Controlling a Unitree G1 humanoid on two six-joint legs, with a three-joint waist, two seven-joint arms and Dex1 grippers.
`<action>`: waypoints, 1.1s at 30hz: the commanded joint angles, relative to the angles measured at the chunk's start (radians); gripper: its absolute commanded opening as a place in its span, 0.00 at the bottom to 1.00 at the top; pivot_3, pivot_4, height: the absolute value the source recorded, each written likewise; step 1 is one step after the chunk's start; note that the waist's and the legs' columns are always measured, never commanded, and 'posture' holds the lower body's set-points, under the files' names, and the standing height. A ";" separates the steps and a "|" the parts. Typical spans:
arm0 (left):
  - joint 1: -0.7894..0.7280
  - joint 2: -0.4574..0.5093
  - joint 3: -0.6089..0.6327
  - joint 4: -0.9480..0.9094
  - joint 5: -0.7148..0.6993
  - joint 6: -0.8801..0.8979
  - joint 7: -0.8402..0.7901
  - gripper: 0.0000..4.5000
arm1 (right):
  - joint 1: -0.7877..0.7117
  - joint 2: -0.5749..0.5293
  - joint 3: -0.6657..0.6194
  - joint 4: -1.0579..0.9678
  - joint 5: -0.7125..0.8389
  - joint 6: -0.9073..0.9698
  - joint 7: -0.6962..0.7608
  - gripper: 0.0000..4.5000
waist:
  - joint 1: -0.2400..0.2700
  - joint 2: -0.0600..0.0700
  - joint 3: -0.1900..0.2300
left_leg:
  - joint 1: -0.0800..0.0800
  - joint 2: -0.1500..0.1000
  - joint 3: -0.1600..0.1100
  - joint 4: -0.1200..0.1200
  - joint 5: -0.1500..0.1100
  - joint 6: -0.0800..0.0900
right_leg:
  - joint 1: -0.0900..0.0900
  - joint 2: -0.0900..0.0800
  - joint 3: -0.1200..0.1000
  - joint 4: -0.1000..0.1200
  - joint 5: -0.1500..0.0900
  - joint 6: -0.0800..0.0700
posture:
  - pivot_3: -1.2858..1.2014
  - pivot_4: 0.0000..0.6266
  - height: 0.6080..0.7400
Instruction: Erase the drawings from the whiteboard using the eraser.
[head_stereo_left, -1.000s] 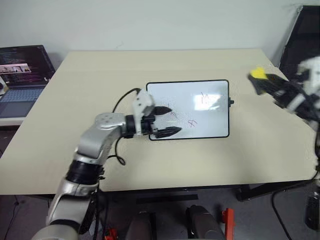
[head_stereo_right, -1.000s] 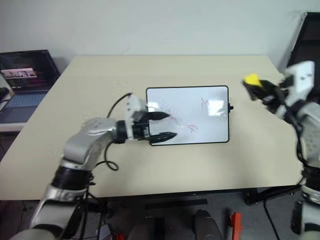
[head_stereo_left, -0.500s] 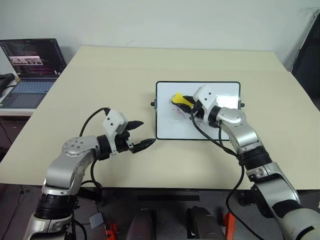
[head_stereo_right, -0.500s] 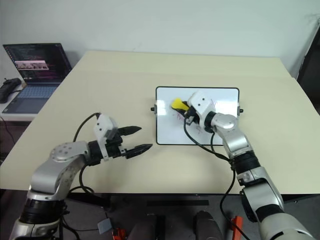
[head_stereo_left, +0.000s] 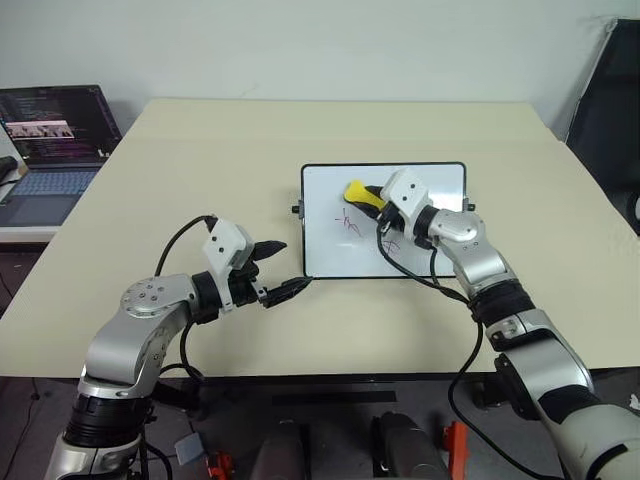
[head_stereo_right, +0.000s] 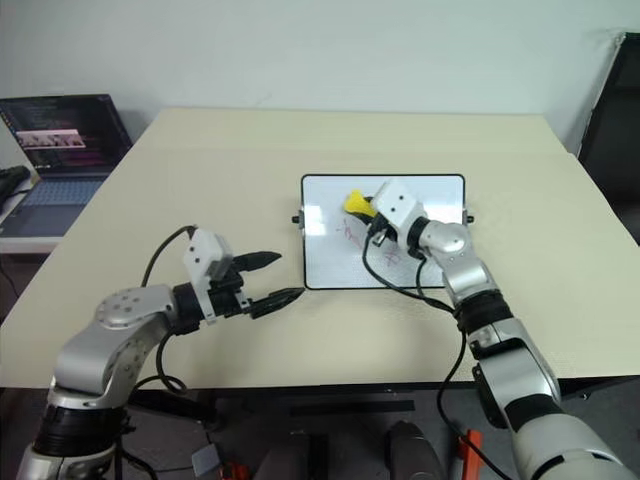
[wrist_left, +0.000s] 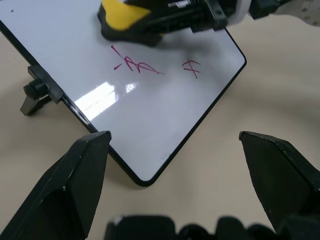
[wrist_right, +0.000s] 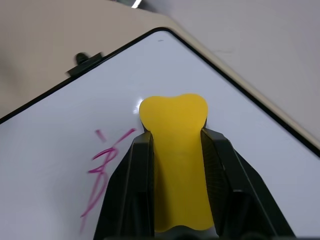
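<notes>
The whiteboard (head_stereo_left: 330, 252) lies flat in the middle of the table, black-framed and glossy. My right gripper (head_stereo_left: 366, 197) is shut on the yellow eraser (head_stereo_left: 355, 190) over the board's far-left part, and the block sticks out past the fingertips (wrist_right: 141, 150). Whether it touches the surface I cannot tell. Two red drawings show: a scribble (wrist_left: 134, 64) just beside the eraser and a small cross (wrist_left: 191, 68) near the board's middle. My left gripper (head_stereo_left: 292, 265) stands open off the board's near-left corner, holding nothing.
The beige table (head_stereo_left: 200, 160) stretches wide around the board. An open laptop (head_stereo_left: 50, 130) sits on a lower surface at the far left. A black cable (head_stereo_left: 190, 235) loops from my left wrist, and another hangs under my right forearm (head_stereo_left: 440, 285).
My right gripper has swung in from the right and come down over the board with the eraser. My left gripper has drawn back from the board's left edge. The camera has shifted too.
</notes>
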 joint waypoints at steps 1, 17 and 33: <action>-0.022 0.012 0.008 -0.005 -0.009 -0.006 -0.002 1.00 | 0.089 0.001 0.071 -0.051 -0.033 0.069 0.084 0.22 | 0.000 0.000 -0.001 | 0.000 0.000 0.000 0.000 0.000 0.000 | 0.000 0.000 0.000 0.000 0.000 0.001 | 0.52 0.24 1.00; -0.068 -0.004 -0.037 0.025 -0.004 -0.015 -0.011 1.00 | -0.103 0.019 -0.065 0.125 -0.097 0.056 -0.274 0.22 | 0.000 -0.001 -0.001 | 0.001 0.000 0.001 0.001 0.006 0.008 | 0.001 0.001 0.001 0.000 0.004 -0.005 | 0.52 0.24 1.00; -0.082 -0.003 -0.057 0.040 -0.001 -0.021 -0.019 1.00 | 0.142 0.025 0.098 -0.205 -0.076 0.232 0.048 0.22 | -0.005 -0.001 -0.001 | 0.001 0.002 0.000 -0.001 0.006 0.008 | 0.000 0.002 0.001 0.000 0.004 -0.005 | 0.52 0.24 1.00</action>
